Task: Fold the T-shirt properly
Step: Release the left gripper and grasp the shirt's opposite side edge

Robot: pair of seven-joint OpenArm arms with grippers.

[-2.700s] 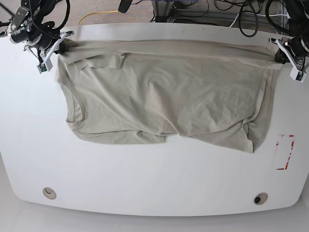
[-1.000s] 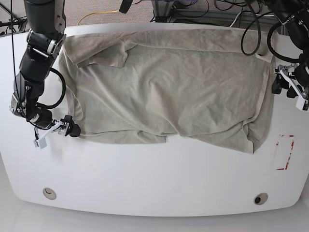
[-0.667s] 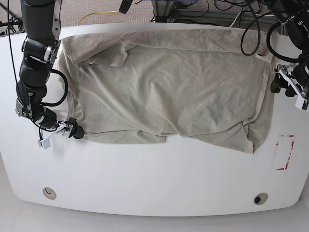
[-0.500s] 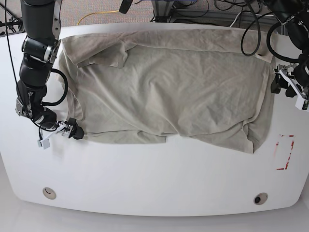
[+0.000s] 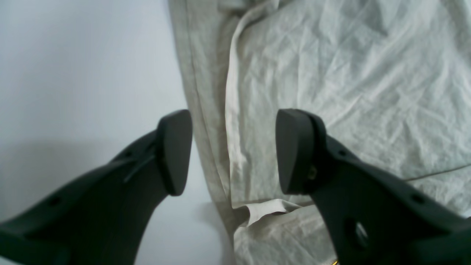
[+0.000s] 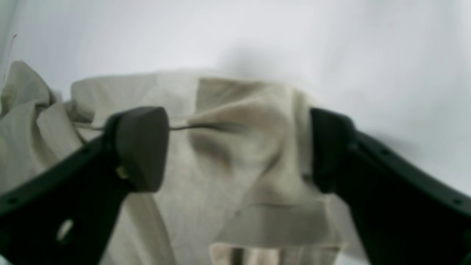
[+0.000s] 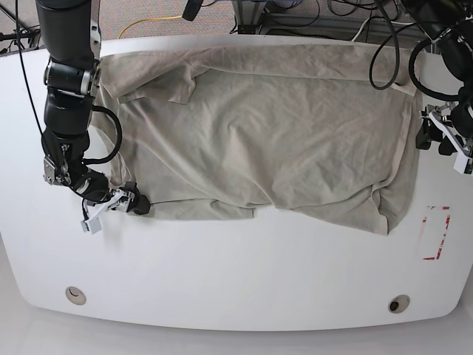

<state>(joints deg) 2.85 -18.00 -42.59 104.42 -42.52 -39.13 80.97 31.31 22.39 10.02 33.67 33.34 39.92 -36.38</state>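
Observation:
The pale beige T-shirt lies spread on the white table, with a sleeve folded over at the far left and its near right corner rumpled. My right gripper is at the shirt's near left corner. In the right wrist view it is open, with a bunched fold of the shirt between the jaws. My left gripper is at the shirt's right edge. In the left wrist view it is open, astride the hemmed edge of the shirt.
A red-marked rectangle is on the table near the right edge. Two round holes sit near the front edge. Cables and stands lie beyond the table's far edge.
Both grippers have left the shirt's far edge and come down its sides. In the last second the right gripper has slid right to the near left corner. The left gripper has barely moved.

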